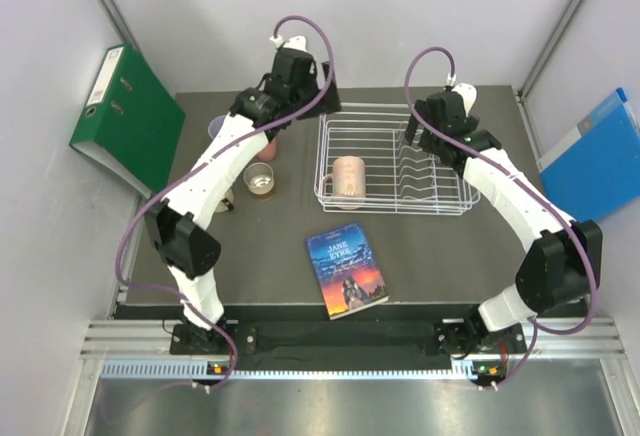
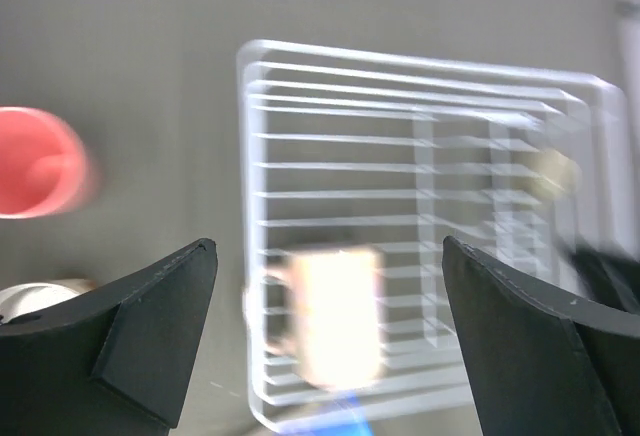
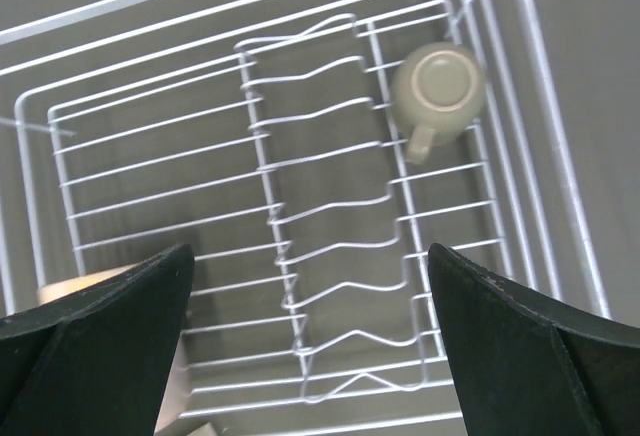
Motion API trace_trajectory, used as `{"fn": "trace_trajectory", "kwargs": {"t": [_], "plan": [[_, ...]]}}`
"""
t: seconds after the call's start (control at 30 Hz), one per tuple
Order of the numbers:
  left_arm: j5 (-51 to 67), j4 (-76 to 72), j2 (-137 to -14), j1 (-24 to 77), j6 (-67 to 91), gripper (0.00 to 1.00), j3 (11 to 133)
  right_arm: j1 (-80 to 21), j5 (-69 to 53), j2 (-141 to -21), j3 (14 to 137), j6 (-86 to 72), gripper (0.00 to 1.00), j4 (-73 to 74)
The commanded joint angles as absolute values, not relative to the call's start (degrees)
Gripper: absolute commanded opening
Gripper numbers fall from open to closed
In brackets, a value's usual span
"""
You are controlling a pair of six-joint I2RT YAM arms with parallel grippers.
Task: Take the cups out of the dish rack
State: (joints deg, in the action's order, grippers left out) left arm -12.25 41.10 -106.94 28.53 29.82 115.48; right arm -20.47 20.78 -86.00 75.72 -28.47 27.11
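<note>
The right gripper (image 3: 310,276) hangs wide open, empty, over the far right corner of the dish rack (image 3: 563,156), likely to take the beige-olive mug (image 3: 437,84) draining base-up there. The left gripper (image 2: 328,246), equally spread and empty, faces the peach mug (image 2: 335,316) in the rack's near left corner.

The right gripper (image 3: 310,256) is hanging above the dish rack (image 3: 268,196) with its two black fingers (image 3: 100,356) standing wide apart at the lower corners of the view, holding nothing. The white wire rack is filling almost the whole frame, its row of wavy prongs running down the middle. A beige-olive handled mug (image 3: 437,86) is sitting upside down in the upper right part of the rack, base facing the camera. A pale peach mug (image 3: 85,284) is showing only partly behind the left-hand finger.
</note>
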Motion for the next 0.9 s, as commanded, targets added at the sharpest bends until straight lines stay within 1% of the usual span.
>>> {"fn": "trace_trajectory", "kwargs": {"t": [0.0,0.1,0.2,0.23,0.3,0.33,0.37,0.5,0.63,0.87], "plan": [[-8.6,38.7,-102.3,33.2,30.4,0.99,111.6,-20.1,26.7,-88.4,78.7,-27.1,0.99,30.0],[-9.6,38.5,-100.4,38.0,30.3,0.99,106.5,-19.3,26.1,-93.7,83.4,-29.3,0.98,34.1],[-13.0,36.7,-95.3,42.4,29.9,0.99,99.9,-18.5,25.6,-96.3,85.5,-31.4,0.92,34.7],[-13.3,35.7,-94.1,43.1,30.1,0.99,97.1,-18.0,25.4,-96.5,85.0,-31.9,0.86,33.9],[-14.0,34.6,-90.7,44.3,30.6,0.98,94.1,-17.7,25.3,-96.5,84.1,-33.7,0.8,32.8],[-14.0,33.4,-89.6,44.5,31.0,0.98,91.4,-17.1,25.4,-96.4,83.1,-35.2,0.75,31.7],[-14.1,32.8,-88.3,44.6,31.4,0.98,90.0,-16.6,24.9,-95.8,82.4,-35.9,0.73,31.0],[-15.1,30.7,-82.2,44.8,32.5,0.98,84.5,-15.0,23.6,-94.8,79.2,-39.4,0.71,28.8],[-15.6,31.0,-80.7,44.9,33.7,0.98,81.9,-14.8,24.2,-96.5,79.0,-41.7,0.7,29.2],[-15.8,32.1,-80.2,45.6,33.7,0.98,81.0,-14.9,25.7,-99.4,78.5,-43.0,0.7,27.9]]}}
